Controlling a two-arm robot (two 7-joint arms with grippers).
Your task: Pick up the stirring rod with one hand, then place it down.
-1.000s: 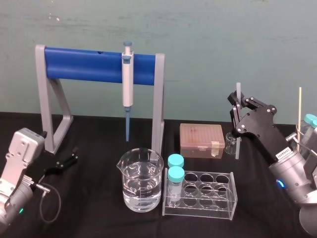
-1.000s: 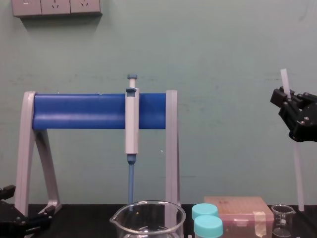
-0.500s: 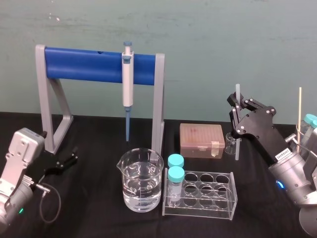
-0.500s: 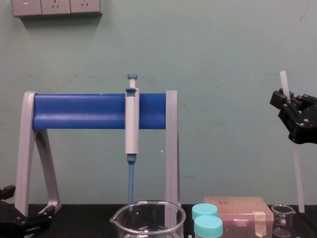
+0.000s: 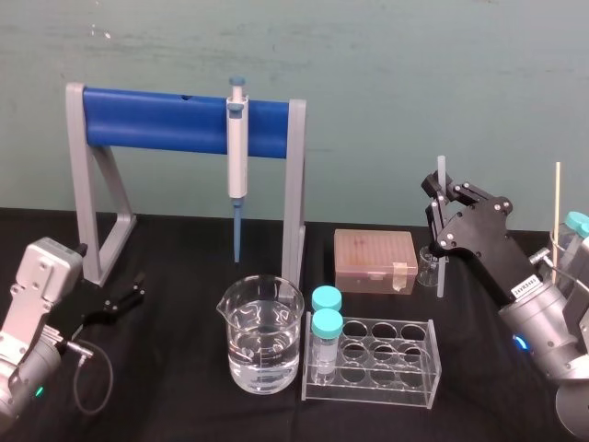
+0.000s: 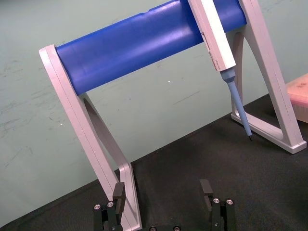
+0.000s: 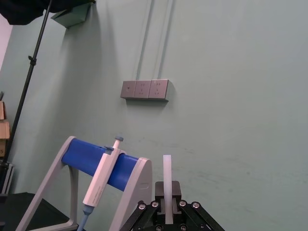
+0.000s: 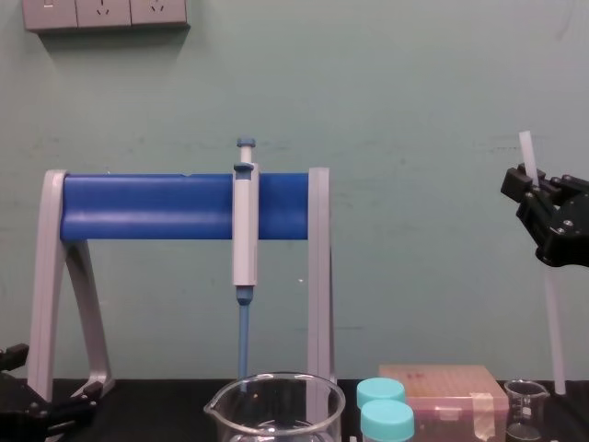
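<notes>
The stirring rod [image 5: 441, 276] is a thin translucent-white stick standing nearly upright at the right of the table. My right gripper [image 5: 440, 197] is shut on its upper part, and a short end sticks up above the fingers. The chest view has the rod [image 8: 553, 331] hanging below the right gripper [image 8: 529, 184], its lower end just right of the small glass beaker [image 8: 525, 408]. From the right wrist, the rod [image 7: 167, 180] rises between the closed jaws. My left gripper [image 6: 162, 188] rests open low at the left [image 5: 124, 299], holding nothing.
A grey stand with a blue bar [image 5: 156, 120] carries the blue-tipped pipette [image 5: 237, 157]. In front stand a large beaker of water [image 5: 261, 333], a clear tube rack [image 5: 373, 359] with two teal-capped tubes, and a tan tip box [image 5: 375, 261]. A thin wooden stick [image 5: 557, 207] stands far right.
My right gripper has sunk very slightly with the rod in it. The left arm has not moved.
</notes>
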